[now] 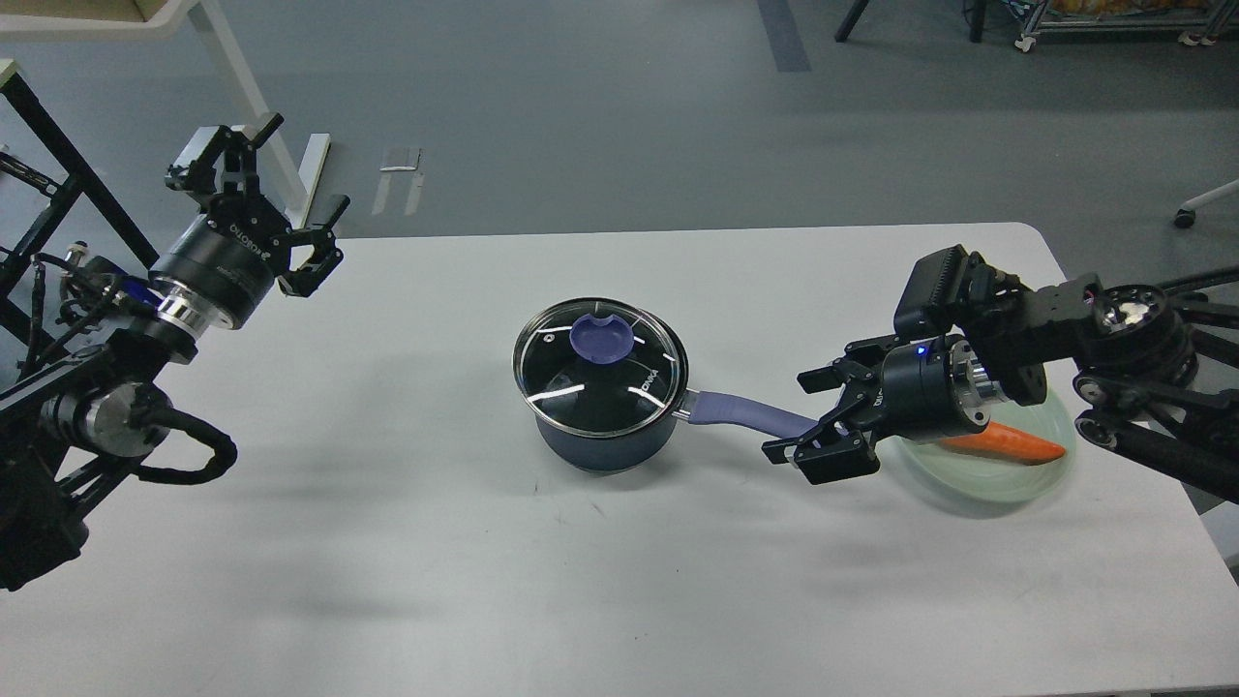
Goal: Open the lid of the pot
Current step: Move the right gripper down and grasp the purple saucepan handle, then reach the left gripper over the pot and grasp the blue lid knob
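Table [407,581]: pot [605,440] near centre, lid [600,366] seated on it, handle running right. Plate [1007,479] at right, just past the handle's end; carrot [1016,444] on plate. Left gripper [281,208] above far-left edge; right gripper [813,416] astride the handle's end.

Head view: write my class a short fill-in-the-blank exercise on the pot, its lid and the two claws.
1. The lid sits ____ the pot.
2. The pot's handle points toward the ____ claw.
3. The carrot lies on a pale green ____.
4. The left claw is open and holds ____.

Missing words: on; right; plate; nothing
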